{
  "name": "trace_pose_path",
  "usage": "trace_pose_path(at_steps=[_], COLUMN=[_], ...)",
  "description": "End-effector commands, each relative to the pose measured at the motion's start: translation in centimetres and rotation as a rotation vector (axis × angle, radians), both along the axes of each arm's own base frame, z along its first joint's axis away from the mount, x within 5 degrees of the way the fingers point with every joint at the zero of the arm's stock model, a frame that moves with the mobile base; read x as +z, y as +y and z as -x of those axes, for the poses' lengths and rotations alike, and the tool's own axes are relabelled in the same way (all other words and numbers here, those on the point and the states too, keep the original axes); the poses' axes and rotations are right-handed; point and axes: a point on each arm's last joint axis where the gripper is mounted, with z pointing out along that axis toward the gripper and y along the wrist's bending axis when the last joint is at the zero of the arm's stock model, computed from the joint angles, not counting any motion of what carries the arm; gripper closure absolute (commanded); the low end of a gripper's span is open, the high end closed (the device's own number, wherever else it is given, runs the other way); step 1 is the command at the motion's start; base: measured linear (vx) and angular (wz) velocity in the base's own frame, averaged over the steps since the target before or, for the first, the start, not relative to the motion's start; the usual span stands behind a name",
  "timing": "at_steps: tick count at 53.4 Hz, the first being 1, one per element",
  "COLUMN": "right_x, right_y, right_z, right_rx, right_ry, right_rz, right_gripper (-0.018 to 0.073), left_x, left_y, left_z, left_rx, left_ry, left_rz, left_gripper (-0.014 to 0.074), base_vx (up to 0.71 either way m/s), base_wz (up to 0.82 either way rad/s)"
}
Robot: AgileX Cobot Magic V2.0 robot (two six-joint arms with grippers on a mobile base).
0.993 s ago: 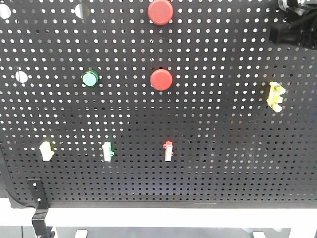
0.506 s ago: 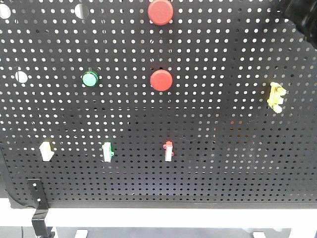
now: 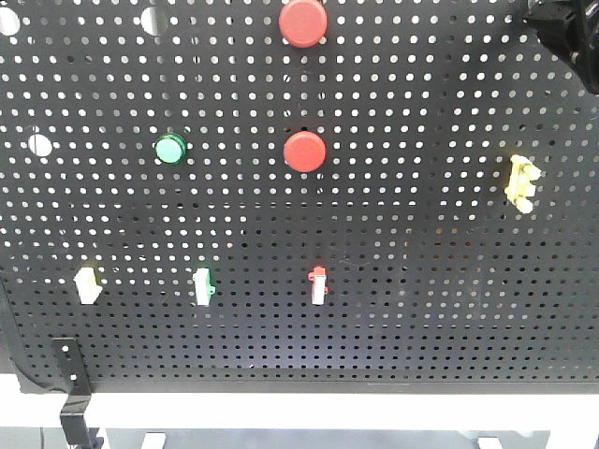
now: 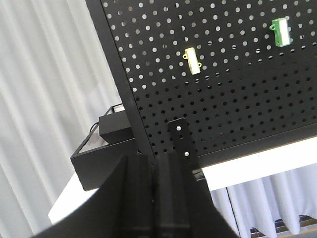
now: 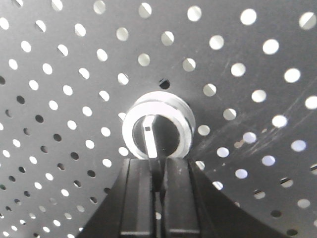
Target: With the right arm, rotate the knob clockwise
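In the right wrist view the knob (image 5: 157,130), black with a silvery ring, sits on the black pegboard (image 5: 64,89), its handle bar standing nearly vertical. My right gripper (image 5: 157,161) is just below it, and its fingers (image 5: 138,188) are closed on the bar's lower end. The front view shows only a black part of the right arm (image 3: 566,28) at the top right corner, and the knob is hidden there. My left gripper (image 4: 153,166) is shut and empty, low beside the board's left edge.
Two red buttons (image 3: 303,22) (image 3: 304,151), a green button (image 3: 170,148) and a yellow clip (image 3: 520,182) are on the pegboard (image 3: 421,281). Small switches (image 3: 87,282) (image 3: 202,285) (image 3: 319,285) line the lower row. A black box (image 4: 99,153) stands behind the left edge.
In the front view the right arm's black bulk has turned and drawn up into the top right corner. Everything else on the board looks the same.
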Motion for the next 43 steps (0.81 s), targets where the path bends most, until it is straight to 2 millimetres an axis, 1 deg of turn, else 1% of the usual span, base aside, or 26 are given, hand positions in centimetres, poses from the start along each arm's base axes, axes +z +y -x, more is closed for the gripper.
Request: trace_pose_path(at_steps=[1,7,11,22,24,28,30,35,39,43], right_x=[2.6,2.6,2.6,3.0,3.1,3.4,3.4,3.8,3.7,3.2], right_y=[-1.0,-1.0,-1.0,-1.0,-0.9,-0.9,-0.9,-0.9,-1.0,-1.1], right_z=[1.7,1.7,1.7,2.6,2.9,3.9,4.2,5.9,7.4,8.9], right_rx=[-0.049,-0.044,-0.044,-0.033,-0.023,-0.012,-0.009,-0.001,-0.004,-0.012], right_ry=[-0.127,-0.119,-0.119,-0.124,-0.117,-0.116,-0.113,-0.121,-0.126,-0.123], right_rz=[-0.058,-0.051,-0.051,-0.050,-0.046,-0.038,-0.029,-0.003,0.051,0.136], right_gripper=[0.0534,0.0486,0.0435,0.0228,0.0186,0.0138,0.0124,0.0119,0.0120,0.0120], left_x=[-0.5,-0.5,-0.5,-0.5,-0.5,-0.5,-0.5,-0.5,-0.5,-0.5], left_y=[-0.1,-0.1,-0.1,-0.1,-0.1,-0.1,-0.1,-0.1,-0.1,-0.1], left_z=[-0.2,-0.2,-0.2,-0.2,-0.2,-0.2,-0.2,-0.2,-0.2,-0.2], left_rx=[-0.013,-0.013,-0.013,-0.013,-0.013,-0.013,-0.013,-0.013,-0.013,-0.013], left_ry=[-0.025,-0.025,-0.025,-0.025,-0.025,-0.025,-0.025,-0.025,-0.025,-0.025], left_rz=[0.010,0.010,0.010,0.010,0.010,0.010,0.010,0.010,0.010,0.010], left_gripper=[0.0603,0.0603,0.0603,0.0603,0.0603,0.0603,0.0603,0.0603,0.0603,0.0603], base_vx=[0.00,0.00,0.00,0.00,0.00,0.00,0.00,0.00,0.00,0.00], base_wz=[0.00,0.00,0.00,0.00,0.00,0.00,0.00,0.00,0.00,0.00])
